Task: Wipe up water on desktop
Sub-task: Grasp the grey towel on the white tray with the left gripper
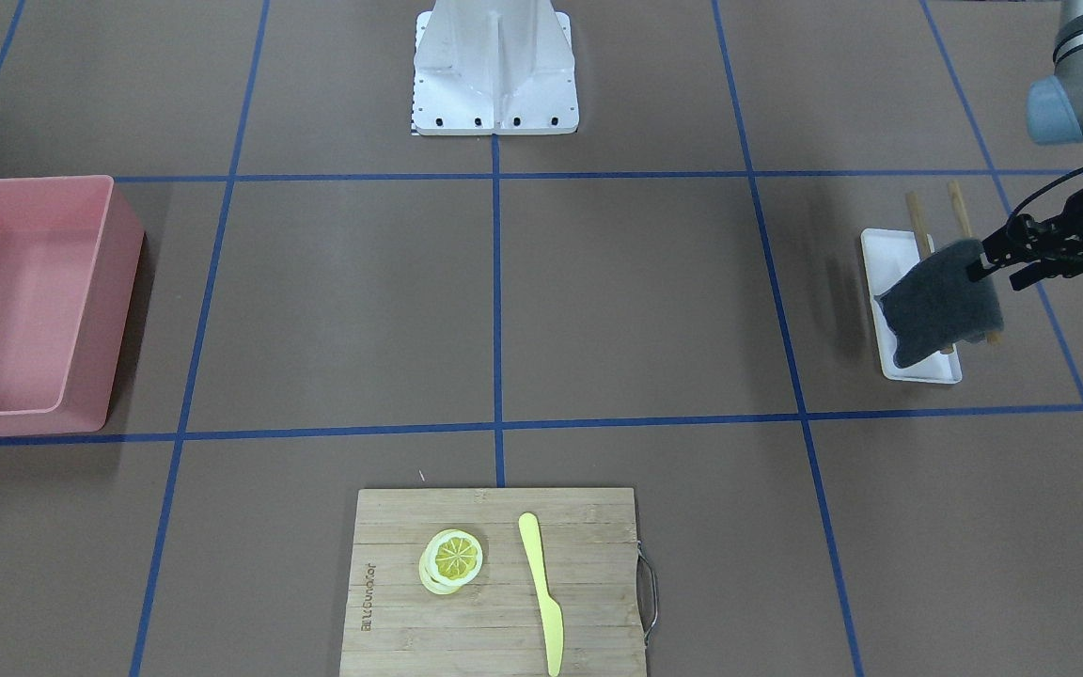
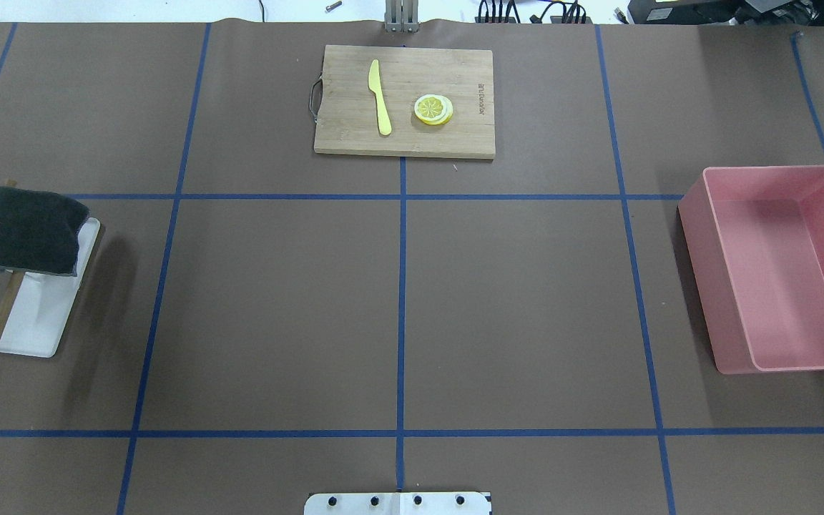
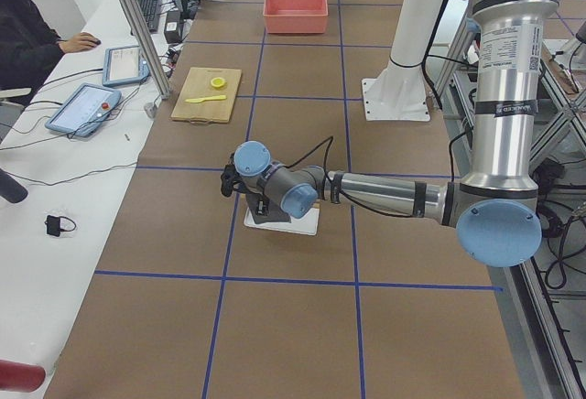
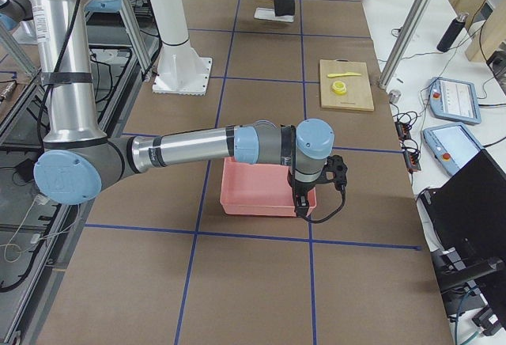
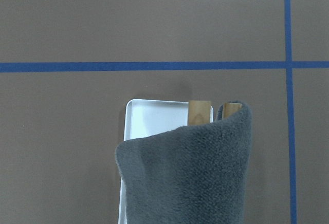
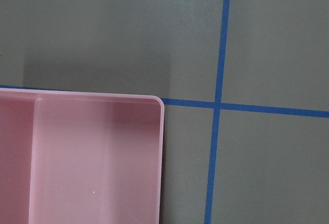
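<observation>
My left gripper (image 1: pixel 979 267) is closing on the cloth (image 1: pixel 936 306) by one edge, still open, not yet holding it. Right gripper (image 4: pixel 303 205) — it's open.

Front-facing camera: high, across the table from the robot, looking steeply down. Robot base (image 1: pixel 494 75) at top edge, cutting board (image 1: pixel 598 564) at bottom.

Overhead camera: behind the robot, looking forward and down. Board at far edge, base at bottom. Both views span the desktop (image 1: pixel 635 301), pink bin (image 1: pixel 118 320) and white tray (image 1: pixel 883 263), mirrored left to right.

Left side camera: table's end, looking along it. Left arm (image 3: pixel 385 193) near and large, bin far.

Right side camera: opposite end. Right arm (image 4: pixel 190 149) and bin near, tray far.

Left wrist camera: close, straight down on grey cloth (image 5: pixel 190 172) over tray.

Right wrist camera: close, straight down on bin corner and blue tape (image 6: pixel 218 106) crossing.
</observation>
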You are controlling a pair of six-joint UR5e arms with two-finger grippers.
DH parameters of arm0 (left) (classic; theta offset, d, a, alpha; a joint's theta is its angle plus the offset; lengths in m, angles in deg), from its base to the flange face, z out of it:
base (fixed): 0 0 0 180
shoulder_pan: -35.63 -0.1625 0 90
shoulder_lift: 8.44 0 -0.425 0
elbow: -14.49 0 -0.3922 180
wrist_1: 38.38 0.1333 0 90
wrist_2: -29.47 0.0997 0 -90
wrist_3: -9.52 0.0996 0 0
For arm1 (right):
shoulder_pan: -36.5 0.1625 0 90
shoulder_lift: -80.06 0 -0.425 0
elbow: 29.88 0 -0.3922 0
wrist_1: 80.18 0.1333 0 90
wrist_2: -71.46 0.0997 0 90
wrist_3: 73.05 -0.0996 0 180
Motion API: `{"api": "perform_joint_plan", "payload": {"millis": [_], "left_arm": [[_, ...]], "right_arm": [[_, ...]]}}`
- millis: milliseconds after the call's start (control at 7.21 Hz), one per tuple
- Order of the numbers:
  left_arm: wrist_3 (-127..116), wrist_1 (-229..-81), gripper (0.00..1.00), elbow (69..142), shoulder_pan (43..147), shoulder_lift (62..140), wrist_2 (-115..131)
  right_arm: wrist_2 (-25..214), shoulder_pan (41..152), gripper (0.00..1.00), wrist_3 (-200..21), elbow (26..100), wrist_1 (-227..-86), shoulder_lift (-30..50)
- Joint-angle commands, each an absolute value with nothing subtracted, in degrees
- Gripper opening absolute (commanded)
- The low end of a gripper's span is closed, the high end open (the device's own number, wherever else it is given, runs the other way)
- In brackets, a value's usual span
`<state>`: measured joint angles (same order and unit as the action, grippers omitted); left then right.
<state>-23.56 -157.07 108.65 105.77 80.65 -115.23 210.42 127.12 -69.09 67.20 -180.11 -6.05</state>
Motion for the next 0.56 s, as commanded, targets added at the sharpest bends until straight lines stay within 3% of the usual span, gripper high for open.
{"api": "perform_joint_plan", "payload": {"millis": [0, 139, 416], "left_arm": [[-23.62, -157.65, 0.38, 108.53, 105.68, 80.77, -115.29], [-23.62, -157.65, 0.37, 108.53, 105.59, 81.11, -115.38], [-23.79, -157.65, 0.12, 108.97, 105.59, 81.38, -115.47]], "right_arm": [[210.5, 127.12, 1.0, -69.09, 67.15, -180.11, -6.07], [210.5, 127.12, 1.0, -69.09, 67.15, -180.11, -6.07], [210.5, 127.12, 1.0, -69.09, 67.15, -180.2, -6.07]]}}
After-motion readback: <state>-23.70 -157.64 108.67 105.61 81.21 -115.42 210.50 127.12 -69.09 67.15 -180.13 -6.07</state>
